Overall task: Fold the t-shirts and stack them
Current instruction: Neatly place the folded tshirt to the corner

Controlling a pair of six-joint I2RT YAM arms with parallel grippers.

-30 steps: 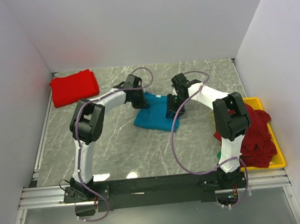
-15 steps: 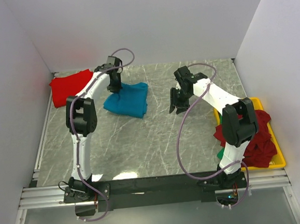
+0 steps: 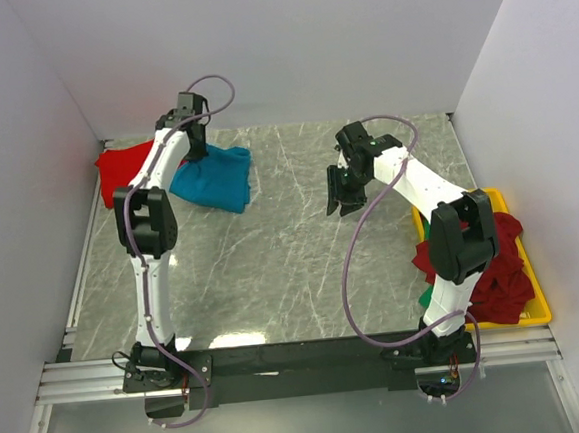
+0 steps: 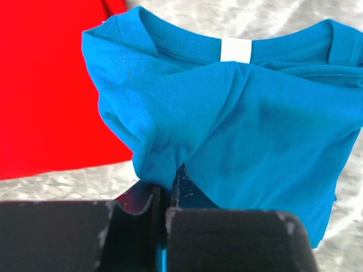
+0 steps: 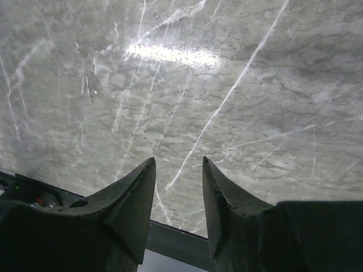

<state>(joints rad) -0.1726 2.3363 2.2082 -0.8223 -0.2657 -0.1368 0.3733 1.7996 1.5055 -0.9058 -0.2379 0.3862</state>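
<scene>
While the left gripper (image 4: 164, 191) has its jaws clamped tight on a bunched fold of the teal tee (image 4: 255, 130), the cloth drapes from that one pinch, collar and white tag uppermost in the wrist view; gripping a gathered fold rather than a single edge looks meant to make the folded layers travel together; the tee is at the far left of the table (image 3: 274, 268), its left side reaching the red tee (image 3: 123, 171), which lies folded flat in the far left corner; I cannot tell whether the two touch, though the wrist view shows teal in front of red, with marble showing lower down; I judge the step in hand to be laying teal on red to make the stack, and it is not yet squared over it; the right gripper (image 5: 177, 165) hangs over bare marble near the middle of the table, jaws parted a little and holding nothing, probably placed there to stay out of the left arm's reach; the maroon tees (image 3: 489, 261) lie heaped in the tray (image 3: 541, 309) at the right edge, a bit of green tee (image 3: 423, 295) at the heap's near left, so most of the folding is left to do; the risk is that the teal fold slumps open on release, since one point alone holds it.
</scene>
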